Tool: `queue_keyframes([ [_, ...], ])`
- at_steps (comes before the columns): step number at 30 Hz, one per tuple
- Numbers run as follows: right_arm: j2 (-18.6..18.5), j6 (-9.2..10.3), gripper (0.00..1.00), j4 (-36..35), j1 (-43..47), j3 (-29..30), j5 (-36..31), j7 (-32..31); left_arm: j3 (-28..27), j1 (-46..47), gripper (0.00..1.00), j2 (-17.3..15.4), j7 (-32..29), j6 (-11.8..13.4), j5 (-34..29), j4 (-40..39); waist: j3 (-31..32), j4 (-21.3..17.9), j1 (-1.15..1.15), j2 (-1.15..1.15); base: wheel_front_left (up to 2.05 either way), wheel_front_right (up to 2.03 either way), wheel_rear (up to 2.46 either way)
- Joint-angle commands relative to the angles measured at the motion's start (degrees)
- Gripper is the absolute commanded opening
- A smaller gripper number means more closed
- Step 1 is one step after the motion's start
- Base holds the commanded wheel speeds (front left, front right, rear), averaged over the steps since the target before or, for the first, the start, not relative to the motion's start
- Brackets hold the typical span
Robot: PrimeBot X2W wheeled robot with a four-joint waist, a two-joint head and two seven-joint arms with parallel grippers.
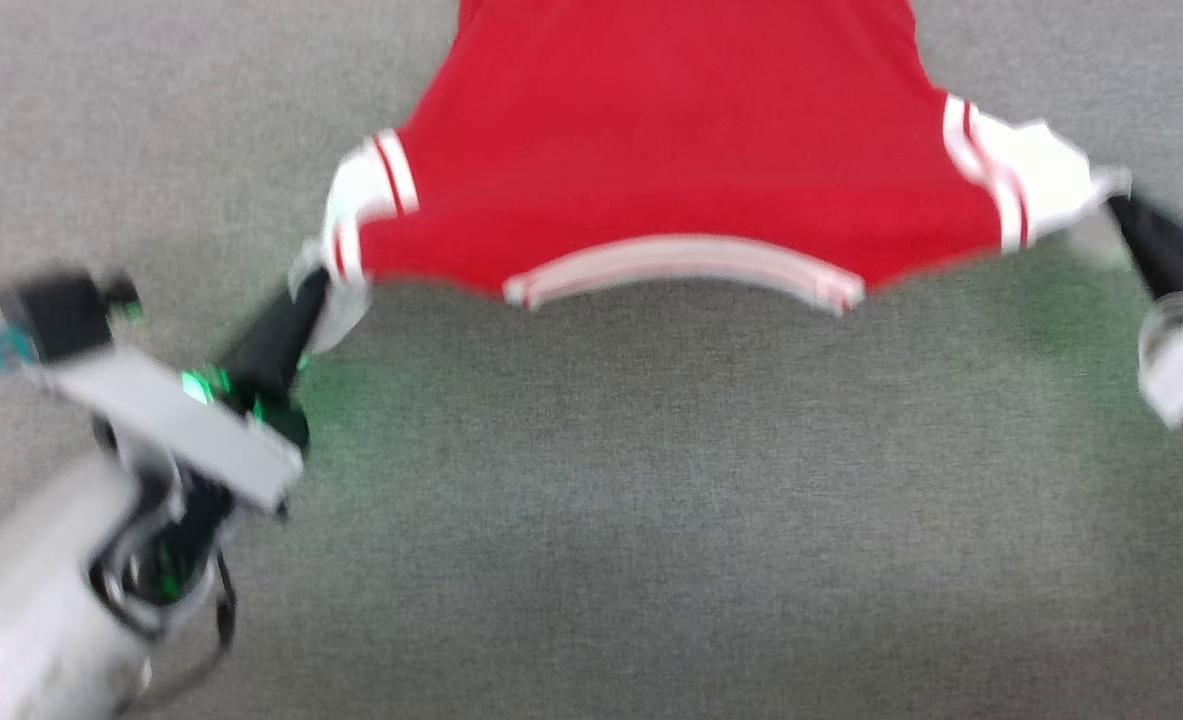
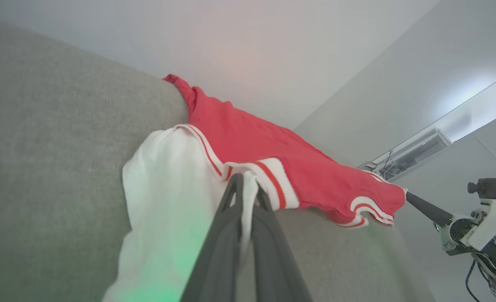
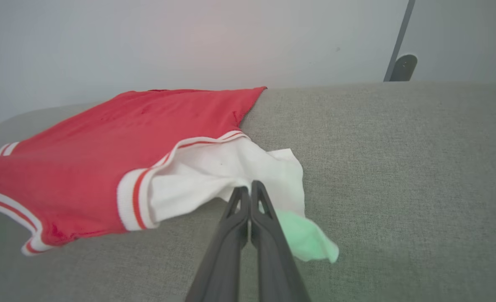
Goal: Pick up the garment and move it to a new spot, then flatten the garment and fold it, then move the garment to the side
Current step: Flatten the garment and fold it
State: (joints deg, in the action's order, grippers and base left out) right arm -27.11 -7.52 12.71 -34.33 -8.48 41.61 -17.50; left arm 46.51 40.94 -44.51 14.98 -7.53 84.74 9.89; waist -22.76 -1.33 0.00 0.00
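The garment (image 1: 671,170), a red jersey with white sleeves and striped trim, is stretched between my two grippers over the grey fabric surface (image 1: 651,500). Its plain red side faces up and its far end runs out of the top of the head view. My left gripper (image 1: 313,290) is shut on the white left sleeve; in the left wrist view the left gripper (image 2: 248,182) pinches cloth of the garment (image 2: 273,159) beside the striped shoulder seam. My right gripper (image 1: 1116,200) is shut on the right sleeve; in the right wrist view the right gripper (image 3: 248,188) clamps the white sleeve of the garment (image 3: 118,159).
Grey upholstered surface (image 3: 398,167) extends all around the jersey, with much bare room on the near side. A pale wall (image 3: 189,42) rises behind it. My right arm (image 2: 474,226) appears in the left wrist view at the right.
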Motion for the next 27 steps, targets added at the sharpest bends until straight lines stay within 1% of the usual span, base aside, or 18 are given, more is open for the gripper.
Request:
queue_keyframes([
  [1,-0.5,0.06,0.0,-1.34,1.71,1.02,-0.01,-0.78,-0.53,-1.64,0.0,-0.15,0.25,0.14,-0.46,-0.64,0.85,-0.14,0.0,0.0,0.0,0.0,0.0],
  [4,-0.7,0.06,0.0,-9.29,10.1,4.37,-0.54,-5.68,-2.52,-8.45,0.0,-0.95,0.25,0.14,-1.45,-3.7,1.64,-0.1,0.0,0.0,0.0,0.0,0.0],
  [7,0.19,0.06,0.0,-16.35,17.28,8.09,-1.48,-10.21,-3.44,-14.22,0.0,-1.67,0.19,0.14,-2.6,-7.97,2.14,-0.16,0.0,0.0,0.0,0.0,0.0],
  [12,3.02,0.06,0.0,-26.01,27.04,12.94,-2.37,-16.8,-7.09,-23.93,0.0,-3.24,0.14,0.13,-3.32,-15.2,2.9,0.2,0.0,0.0,0.0,0.0,0.0],
  [17,5.18,0.06,0.0,-32.97,34.83,16.87,-3.21,-22.17,-8.98,-32.43,0.0,-6.25,0.14,0.14,-4.78,-20.38,3.34,1.1,0.0,0.0,0.0,0.0,0.0],
  [22,7.32,0.06,0.0,-39.89,41.51,20.25,-3.57,-26.91,-11.95,-38.55,0.0,-9.0,0.14,0.14,-5.64,-23.91,2.9,2.24,0.0,0.0,0.0,0.0,0.0],
  [24,7.73,0.06,0.0,-41.99,43.21,20.78,-4.21,-28.29,-12.77,-39.74,0.0,-9.4,0.14,0.14,-6.51,-24.25,2.64,2.52,0.0,0.0,0.0,0.0,0.0],
  [27,8.29,0.06,0.0,-43.35,43.83,19.86,-4.57,-29.73,-12.28,-39.7,0.0,-8.51,0.1,0.14,-7.37,-24.34,2.24,2.46,0.0,0.0,0.0,0.0,0.0],
])
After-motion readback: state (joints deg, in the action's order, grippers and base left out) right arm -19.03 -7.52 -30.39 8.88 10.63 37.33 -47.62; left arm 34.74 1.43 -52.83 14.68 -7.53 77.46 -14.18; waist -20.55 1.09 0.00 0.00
